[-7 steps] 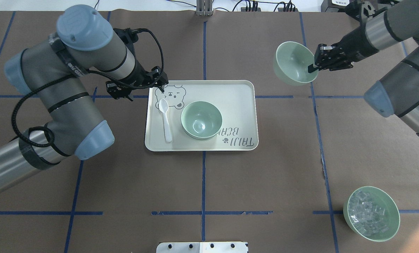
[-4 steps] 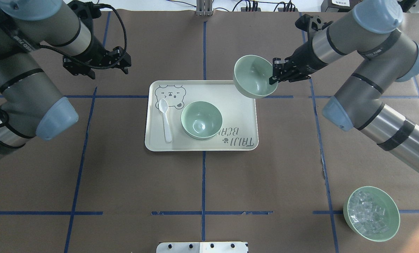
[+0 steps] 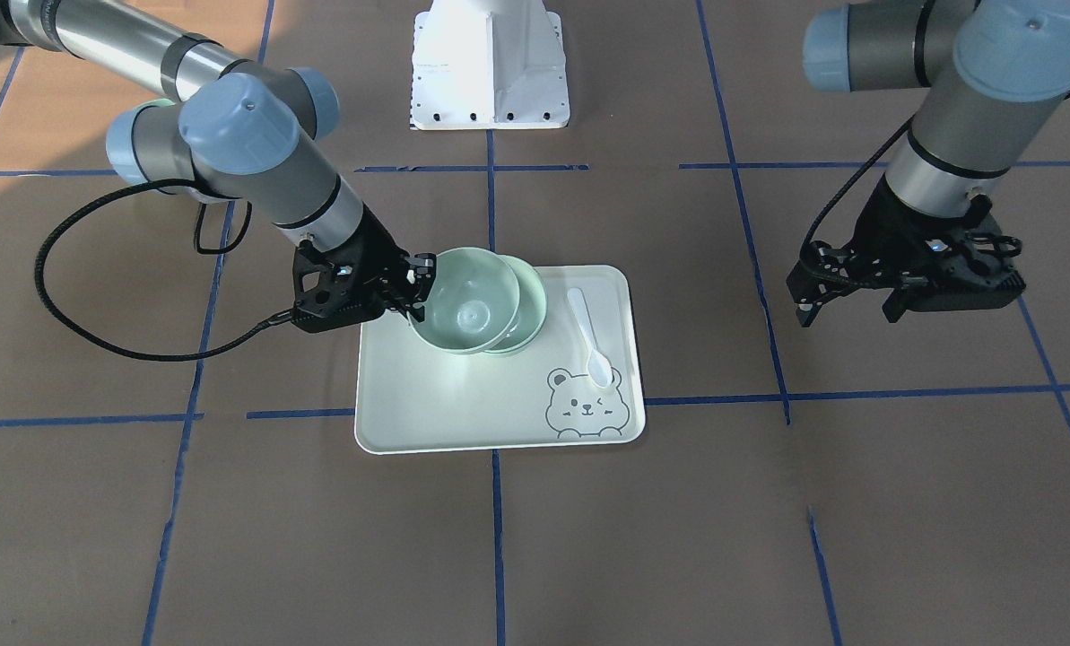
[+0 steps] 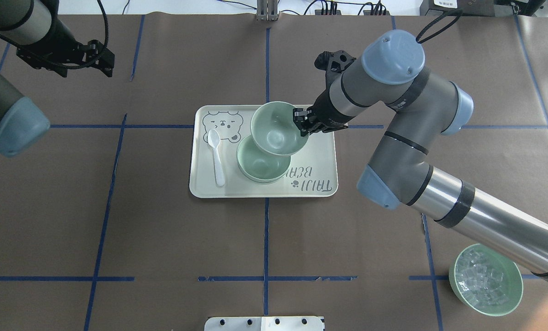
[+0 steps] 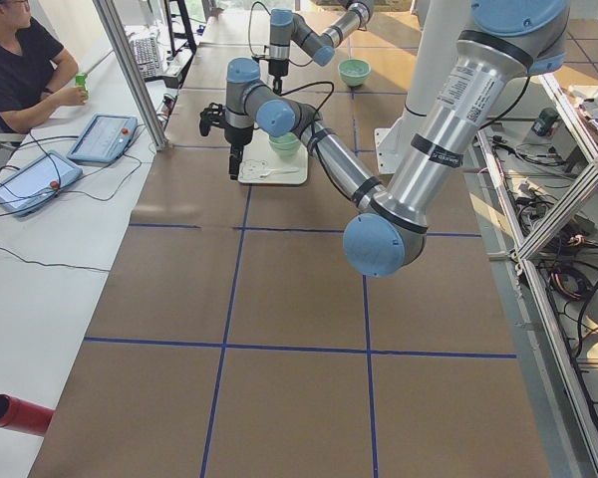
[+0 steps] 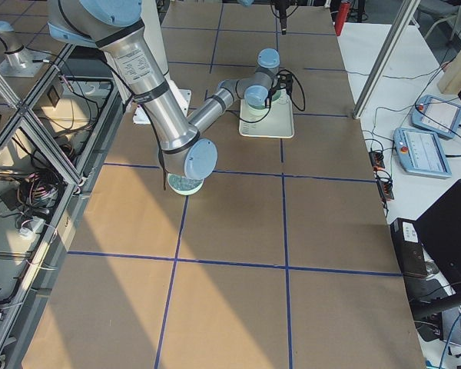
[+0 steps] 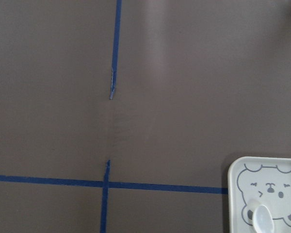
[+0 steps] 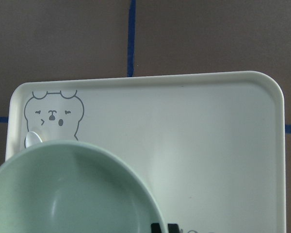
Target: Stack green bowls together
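My right gripper is shut on the rim of a pale green bowl and holds it tilted over the cream tray. The held bowl overlaps the far edge of a second green bowl that sits in the tray. In the front view the held bowl hides most of the tray bowl, next to the right gripper. The right wrist view shows the held bowl low over the tray. My left gripper is open and empty, far left of the tray; it also shows in the front view.
A white spoon lies on the tray's left part, below a printed bear. A green bowl with clear cubes stands at the near right of the table, under my right forearm. Brown paper with blue tape lines covers the table.
My right arm has carried the bowl from the far right to over the tray, above the tray bowl. My left arm has pulled back from the tray's corner to the far left.
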